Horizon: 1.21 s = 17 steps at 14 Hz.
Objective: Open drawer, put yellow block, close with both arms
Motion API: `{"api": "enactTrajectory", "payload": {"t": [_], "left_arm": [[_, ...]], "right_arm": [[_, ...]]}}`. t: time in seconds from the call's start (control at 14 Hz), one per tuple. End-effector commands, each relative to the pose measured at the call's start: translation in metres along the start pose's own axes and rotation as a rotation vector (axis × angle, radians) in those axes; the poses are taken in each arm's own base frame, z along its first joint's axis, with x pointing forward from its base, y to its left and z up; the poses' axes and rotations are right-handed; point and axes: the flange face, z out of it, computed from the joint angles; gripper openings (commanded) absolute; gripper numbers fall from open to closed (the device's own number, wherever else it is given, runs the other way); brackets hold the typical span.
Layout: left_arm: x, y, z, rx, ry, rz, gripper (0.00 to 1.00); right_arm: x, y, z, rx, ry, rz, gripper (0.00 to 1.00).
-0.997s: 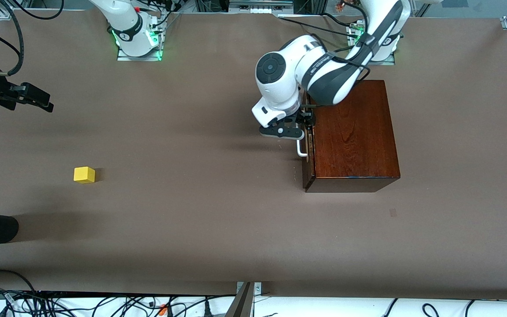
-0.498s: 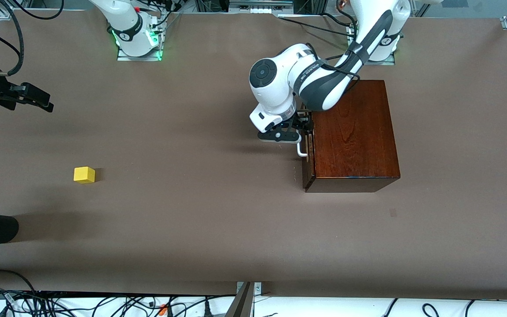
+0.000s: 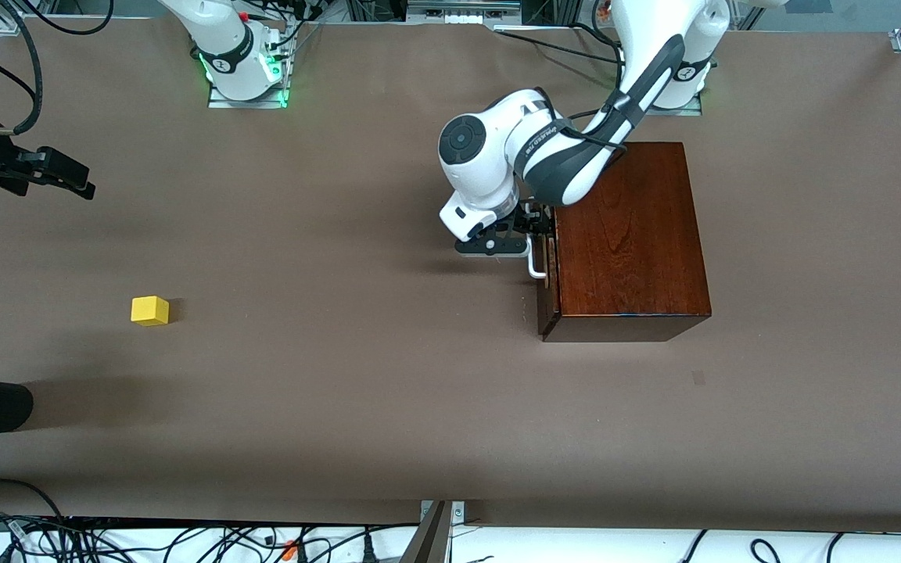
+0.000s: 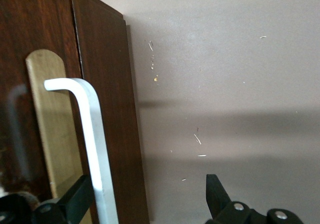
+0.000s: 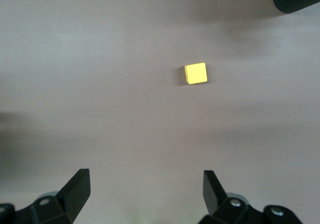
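While the left arm's wrist hides most of it from the front, the left gripper point(image 3: 538, 232) sits at the drawer point(image 3: 546, 270) front of the wooden box point(image 3: 626, 234). Its jaws are open and straddle the white handle point(image 4: 95, 149): one finger point(image 4: 75, 201) touches the bar, the other stands clear over the bench point(image 3: 388, 407). Handle's lower end is cut off in the wrist view. Drawer looks barely out, hard to judge. Yellow block point(image 3: 150, 310) lies well apart from the box, toward the right arm's end. Right gripper point(image 3: 55, 176) waits there, jaws wide open and empty, arm mostly out of frame.
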Motion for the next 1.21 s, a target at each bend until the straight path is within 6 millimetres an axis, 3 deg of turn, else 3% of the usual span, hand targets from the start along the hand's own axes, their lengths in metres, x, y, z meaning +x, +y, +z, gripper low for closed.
{"api": "enactTrajectory", "payload": {"t": [0.0, 0.78, 1.14], "left_arm": [[0.002, 0.008, 0.001, 0.010, 0.025, -0.022, 1.00], [-0.011, 0.043, 0.000, -0.096, 0.012, -0.112, 1.00], [-0.002, 0.052, -0.017, -0.143, 0.016, -0.128, 1.00]], "right_arm": [[-0.004, 0.000, -0.003, -0.006, 0.015, -0.005, 1.00], [-0.004, 0.000, -0.003, -0.006, 0.015, -0.005, 1.00], [-0.004, 0.000, -0.003, -0.006, 0.018, -0.005, 1.00]]}}
